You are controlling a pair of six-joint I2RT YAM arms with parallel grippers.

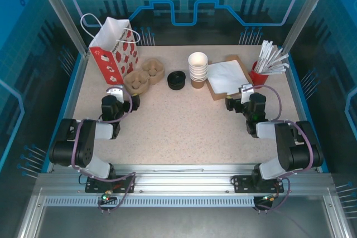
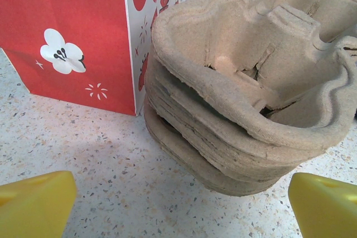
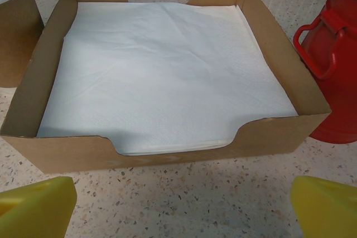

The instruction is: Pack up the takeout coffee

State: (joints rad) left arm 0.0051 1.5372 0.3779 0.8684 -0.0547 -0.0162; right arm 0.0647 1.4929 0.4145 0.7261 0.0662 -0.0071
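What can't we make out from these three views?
Red bag bottom: top view, hidden by its own walls.
Black lids: top view, too small to tell if a cup sits beneath.
Carrier stack: left wrist, tray count unclear, right side cut off by the edge.
Red holder: right wrist, cut off by the right edge.

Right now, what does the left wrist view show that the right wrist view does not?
Left wrist: a red flowered paper bag standing beside a stack of pulp cup carriers. Right wrist: a cardboard tray holding white napkins, a brown paper cup at its left, a red handled holder at its right. Shared: the speckled tabletop, with the left end effector and the right end effector each open, yellow fingertips apart.
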